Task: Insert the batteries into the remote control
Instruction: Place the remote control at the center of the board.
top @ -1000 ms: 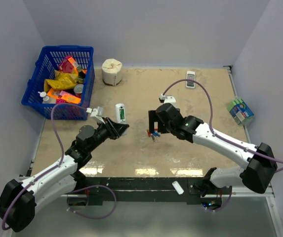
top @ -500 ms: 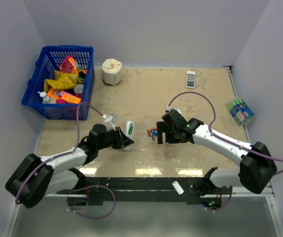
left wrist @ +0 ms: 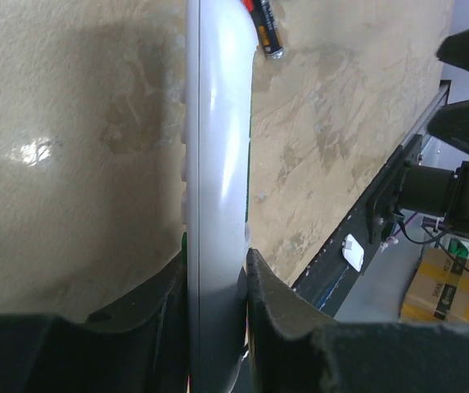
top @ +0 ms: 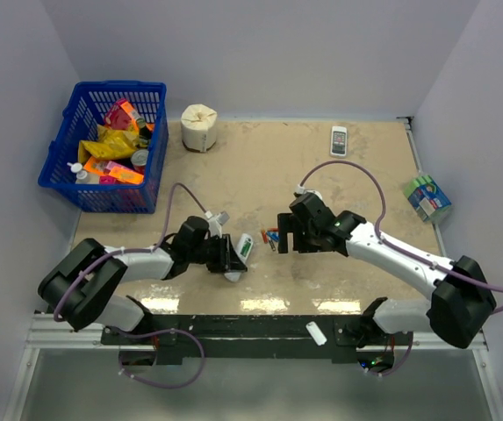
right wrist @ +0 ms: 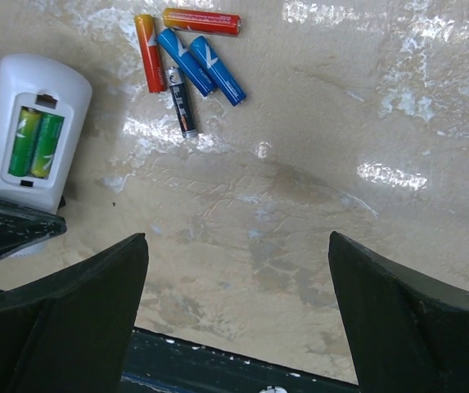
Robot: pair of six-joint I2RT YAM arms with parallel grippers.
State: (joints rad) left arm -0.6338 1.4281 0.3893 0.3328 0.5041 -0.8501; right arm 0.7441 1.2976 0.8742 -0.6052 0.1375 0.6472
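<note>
The remote control (top: 243,252) is held low over the table near its front, back side up, with my left gripper (top: 229,260) shut on its lower end. Its open compartment holds two green batteries (right wrist: 36,143). In the left wrist view the remote control (left wrist: 216,164) shows edge-on, clamped between both fingers of the left gripper (left wrist: 215,260). Several loose batteries (right wrist: 187,57), in orange, red, blue and black, lie in a cluster on the table just right of the remote. My right gripper (top: 284,239) hovers beside that cluster, open and with nothing in it (right wrist: 236,241).
A blue basket (top: 74,171) of packets stands at the back left, with a paper roll (top: 200,127) next to it. A short white handset (top: 339,140) lies at the back right and a sponge pack (top: 427,197) at the right edge. A small white piece (top: 316,333) rests on the front rail.
My left arm has carried the remote down and to the right, from raised to low near the table's front. The right gripper has dropped a little beside the batteries and stays open.
</note>
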